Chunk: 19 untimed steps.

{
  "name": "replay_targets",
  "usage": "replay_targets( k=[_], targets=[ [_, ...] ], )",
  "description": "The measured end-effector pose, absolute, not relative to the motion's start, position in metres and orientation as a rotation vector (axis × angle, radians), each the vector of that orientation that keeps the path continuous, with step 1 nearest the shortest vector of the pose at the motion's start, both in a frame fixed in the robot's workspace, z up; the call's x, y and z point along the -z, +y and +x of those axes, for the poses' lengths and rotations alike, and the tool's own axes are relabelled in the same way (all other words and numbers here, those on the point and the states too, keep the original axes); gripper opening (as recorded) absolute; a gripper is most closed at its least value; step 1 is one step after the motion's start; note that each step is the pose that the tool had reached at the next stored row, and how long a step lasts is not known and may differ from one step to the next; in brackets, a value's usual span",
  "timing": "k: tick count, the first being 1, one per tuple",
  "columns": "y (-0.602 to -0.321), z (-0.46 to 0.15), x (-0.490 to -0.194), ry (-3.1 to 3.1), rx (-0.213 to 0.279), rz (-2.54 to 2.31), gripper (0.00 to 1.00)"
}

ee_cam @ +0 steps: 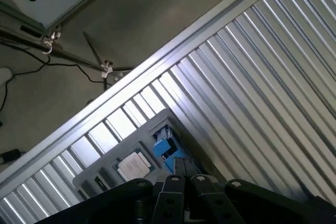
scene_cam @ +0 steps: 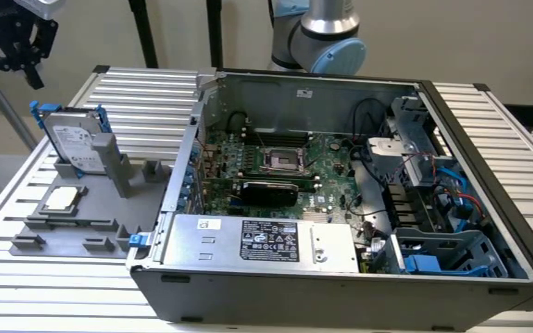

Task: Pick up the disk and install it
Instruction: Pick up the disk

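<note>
Black gripper (scene_cam: 12, 61), closed, hangs above silver-grey blue-railed disk (scene_cam: 70, 142) standing upright in grey plastic holder (scene_cam: 111, 182).

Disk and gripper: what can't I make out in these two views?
1. Disk, exterior view: the label text is too small to read, and its lower end is hidden in the grey holder.
2. Gripper, exterior view: partly cut off by the picture's top and left edges.
3. Grey holder, wrist view: partly covered by the gripper, so how the disk sits there cannot be told.
</note>
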State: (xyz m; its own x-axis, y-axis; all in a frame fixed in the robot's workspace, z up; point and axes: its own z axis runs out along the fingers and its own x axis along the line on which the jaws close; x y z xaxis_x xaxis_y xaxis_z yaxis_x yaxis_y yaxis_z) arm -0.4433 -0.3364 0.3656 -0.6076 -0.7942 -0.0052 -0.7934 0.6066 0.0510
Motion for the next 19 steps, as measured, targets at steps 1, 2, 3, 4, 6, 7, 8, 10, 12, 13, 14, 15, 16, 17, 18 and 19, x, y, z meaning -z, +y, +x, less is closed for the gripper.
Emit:
replay_targets(
  k=[1, 2, 3, 4, 6, 7, 8, 10, 12, 13, 14, 15, 16, 17, 18, 19],
  targets=[
    [-0.3364, -0.4430, -0.3655, -2.789, 0.075, 1.404, 0.11],
    [-0.3364, -0.4427, -0.3653, -2.777, 0.075, 1.426, 0.11],
    [-0.3364, -0.4424, -0.3651, -2.766, 0.074, 1.447, 0.11],
    [-0.3364, -0.4422, -0.3649, -2.754, 0.074, 1.468, 0.11],
    [-0.3364, -0.4417, -0.3645, -2.729, 0.074, 1.514, 0.11],
    [-0.3364, -0.4415, -0.3644, -2.716, 0.073, 1.536, 0.11],
    [-0.3364, -0.4414, -0.3641, -2.703, 0.073, 1.559, 0.11],
    [-0.3364, -0.4412, -0.3637, -2.674, 0.072, 1.606, 0.11],
    [-0.3364, -0.4411, -0.3633, -2.644, 0.072, 1.653, 0.11],
    [-0.3365, -0.4411, -0.3631, -2.628, 0.072, 1.677, 0.11],
    [-0.3364, -0.4411, -0.3628, -2.613, 0.071, 1.700, 0.11],
    [-0.3364, -0.4411, -0.3626, -2.597, 0.071, 1.723, 0.11],
    [-0.3364, -0.4411, -0.3622, -2.579, 0.070, 1.749, 0.11],
    [-0.3364, -0.4411, -0.3619, -2.563, 0.070, 1.771, 0.11],
    [-0.3364, -0.4411, -0.3615, -2.547, 0.070, 1.794, 0.11],
    [-0.3364, -0.4411, -0.3612, -2.530, 0.069, 1.817, 0.11]
  ],
)
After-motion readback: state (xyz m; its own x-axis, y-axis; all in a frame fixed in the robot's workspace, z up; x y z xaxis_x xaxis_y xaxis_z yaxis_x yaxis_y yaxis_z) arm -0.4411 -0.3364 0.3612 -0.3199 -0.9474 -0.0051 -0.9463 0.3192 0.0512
